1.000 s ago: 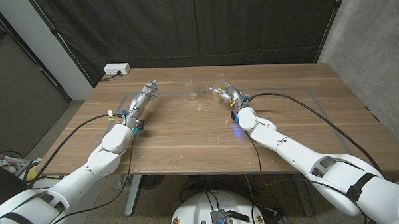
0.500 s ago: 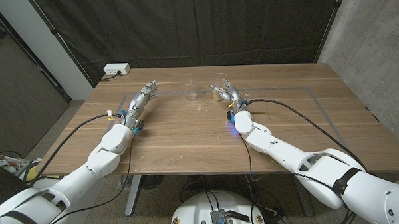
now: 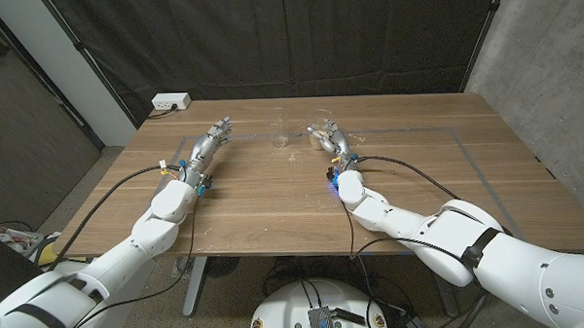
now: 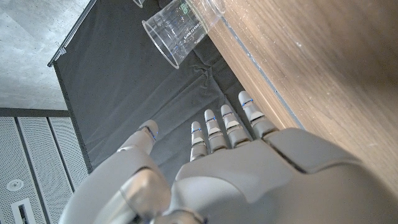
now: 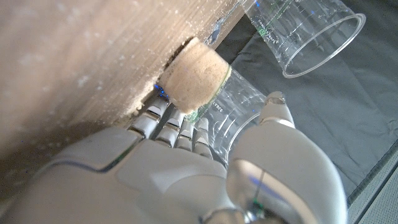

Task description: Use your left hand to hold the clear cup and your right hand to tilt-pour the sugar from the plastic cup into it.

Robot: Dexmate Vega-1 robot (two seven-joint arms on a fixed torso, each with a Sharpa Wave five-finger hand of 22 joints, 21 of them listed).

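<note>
Two thin, see-through cups near the far middle of a wooden surface (image 3: 274, 204). Probably light, slightly flexible and slick; likely to buckle or slip under a hard squeeze, so best gripped gently around the mid wall, fingers one side, thumb opposite.

Plastic cup (image 5: 205, 87) on the right, clear with printed measuring marks, holding a packed tan plug of sugar (image 5: 193, 71) at its base. Right hand (image 3: 330, 138) open around it, just starting to close, fingers (image 5: 177, 127) under the wall and thumb over it; not yet held, appears standing on the surface, close to upright as far as the wrist view shows.

Clear cup (image 3: 281, 132) just beside it, toward the left, empty, upright, open mouth up, same faint green markings in the left wrist view (image 4: 174, 37). Touched by neither hand.

Left hand (image 3: 213, 139) well apart from the clear cup, holding nothing, fingers (image 4: 224, 127) spread and extended toward it, well above the surface.

Steadying grip on the clear cup not yet taken; pouring not yet begun. Sugar looks clumped, so may drop out in a lump when tipped.
</note>
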